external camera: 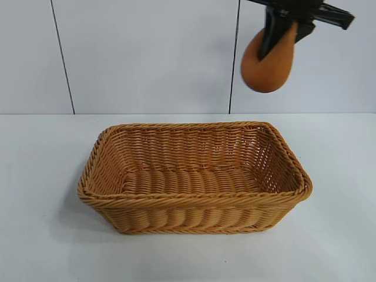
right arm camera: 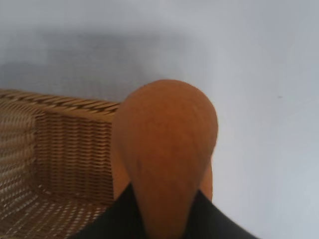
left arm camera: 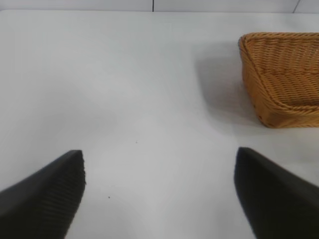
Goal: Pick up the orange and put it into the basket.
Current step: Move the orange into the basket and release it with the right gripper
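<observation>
from the exterior view i see my right gripper (external camera: 276,36) high at the top right, cut off by the frame edge, its black fingers closed tight on the orange (external camera: 267,64), which hangs in the air above and behind the far right corner of the basket (external camera: 194,202). the basket sits on the white table (external camera: 41,235). in the right wrist view the orange (right arm camera: 167,149) fills the middle and hides the fingertips. my left gripper (left arm camera: 159,194) is spread wide over bare table, holding nothing; only part of the basket (left arm camera: 279,99) shows there.
</observation>
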Controlling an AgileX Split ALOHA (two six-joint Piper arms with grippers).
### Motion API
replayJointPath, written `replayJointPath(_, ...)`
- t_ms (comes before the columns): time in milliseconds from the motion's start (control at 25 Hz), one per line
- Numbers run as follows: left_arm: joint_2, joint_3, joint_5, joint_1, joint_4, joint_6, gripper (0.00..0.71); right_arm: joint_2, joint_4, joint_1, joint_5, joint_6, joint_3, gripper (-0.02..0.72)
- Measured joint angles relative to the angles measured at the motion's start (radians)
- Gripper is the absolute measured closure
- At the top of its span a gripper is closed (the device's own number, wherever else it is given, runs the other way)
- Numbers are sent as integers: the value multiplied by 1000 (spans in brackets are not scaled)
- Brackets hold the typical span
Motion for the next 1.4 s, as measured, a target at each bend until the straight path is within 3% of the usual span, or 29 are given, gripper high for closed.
replayJointPath(240,0,0,0,0,0,0,128,8,-17,129,-76,55,0,659)
replayJointPath(840,0,0,0,0,0,0,128,338,-25,203,-77,55,1,639)
replayJointPath(920,0,0,0,0,0,0,128,343,-24,203,-76,51,1,517)
replayJointPath(1080,0,0,0,0,0,0,128,335,-18,203,-58,47,-9,145)
replayJointPath(1120,0,0,0,0,0,0,128,333,-17,203,-54,47,-14,98)
replayJointPath(1200,0,0,0,0,0,0,128,322,-17,203,-33,47,-40,47)
replayJointPath(1400,0,0,0,0,0,0,128,291,-20,203,1,40,-171,21)
